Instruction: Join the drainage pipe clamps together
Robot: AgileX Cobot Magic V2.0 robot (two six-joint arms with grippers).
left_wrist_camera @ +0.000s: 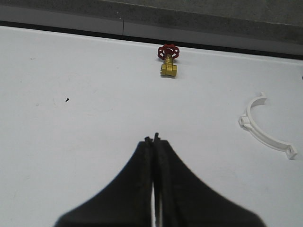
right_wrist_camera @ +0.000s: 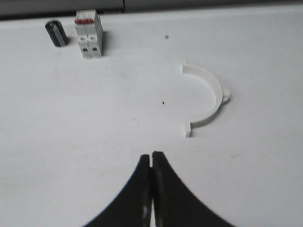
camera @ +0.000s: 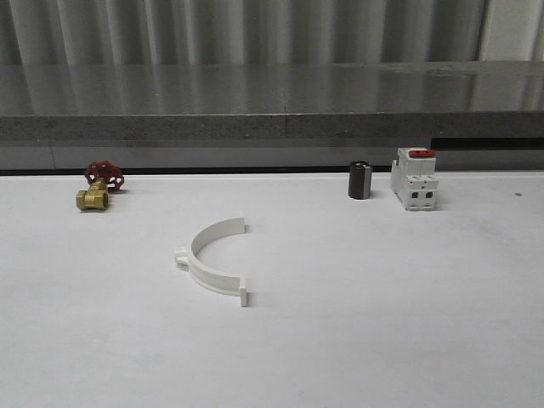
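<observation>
One white half-ring drainage pipe clamp (camera: pixel 210 256) lies flat on the white table, left of centre, its open side facing right. The same clamp (left_wrist_camera: pixel 262 128) shows in the left wrist view, well off to the side of my left gripper (left_wrist_camera: pixel 154 138), which is shut with nothing in it. A second white half-ring clamp (right_wrist_camera: pixel 208 99) lies flat in the right wrist view, with a small tab on its outer curve. My right gripper (right_wrist_camera: pixel 151 153) hangs short of it and to one side, shut and holding nothing.
A brass valve with a red handwheel (camera: pixel 99 187) sits at the back left of the table. A dark cylinder (camera: pixel 359 180) and a white breaker with a red switch (camera: pixel 414 178) stand at the back right. A grey ledge (camera: pixel 272 127) runs behind the table.
</observation>
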